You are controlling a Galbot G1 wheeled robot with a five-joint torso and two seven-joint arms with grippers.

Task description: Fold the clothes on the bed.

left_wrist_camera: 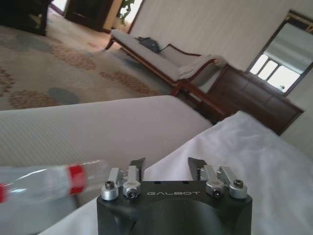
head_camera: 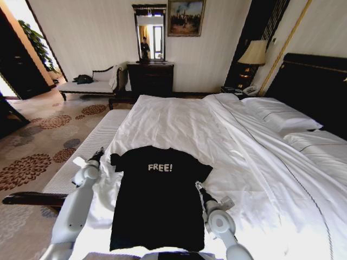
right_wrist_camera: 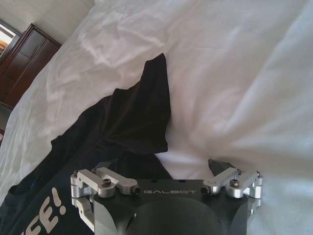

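Observation:
The black T-shirt (head_camera: 157, 206) lies flat and face up on the white bed (head_camera: 179, 122), near the close edge, with its white "FREE!" print toward the far side. My left gripper (head_camera: 97, 156) hovers open just beside the shirt's left sleeve; in the left wrist view the left gripper (left_wrist_camera: 167, 164) has nothing between its fingers above the white sheet. My right gripper (head_camera: 198, 188) sits at the shirt's right edge below the sleeve. In the right wrist view the right gripper (right_wrist_camera: 166, 165) is open over the black sleeve (right_wrist_camera: 146, 112), one finger above cloth, the other above sheet.
A white-cushioned bench (head_camera: 81, 157) runs along the bed's left side; a clear plastic bottle with a red label (left_wrist_camera: 49, 181) lies on it near my left gripper. Pillows (head_camera: 282, 116) and the dark headboard (head_camera: 314, 86) stand at the right. A chaise (head_camera: 89, 84) and dresser (head_camera: 150, 78) line the far wall.

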